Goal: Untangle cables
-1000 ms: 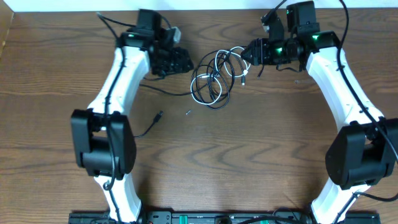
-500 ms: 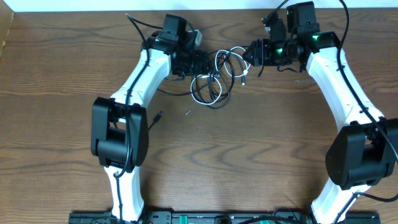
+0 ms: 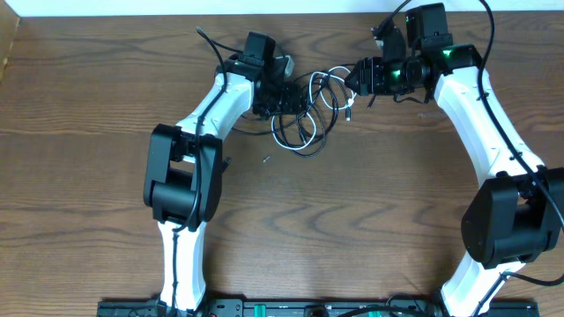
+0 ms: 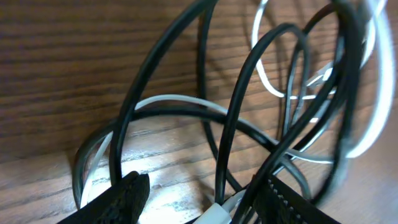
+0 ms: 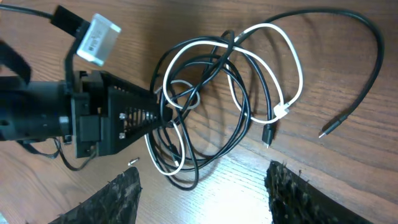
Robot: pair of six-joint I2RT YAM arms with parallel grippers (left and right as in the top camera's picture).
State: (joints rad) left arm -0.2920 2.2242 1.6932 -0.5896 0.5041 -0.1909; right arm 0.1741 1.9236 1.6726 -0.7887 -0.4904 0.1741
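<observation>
My left gripper [image 3: 291, 97] is spread wide, its fingers set among the cables [image 3: 304, 113] — a black-and-white tangle of loops lying on the wooden table [image 3: 88, 176] between my two arms. My right gripper [image 3: 354, 77] hovers just beside the tangle — jaws spread too.

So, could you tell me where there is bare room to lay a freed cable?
The brown wooden table is bare across its middle, between the arms, below the tangle of black and white cables. The far edge is crowded: left gripper in the tangle, right gripper beside it.
</observation>
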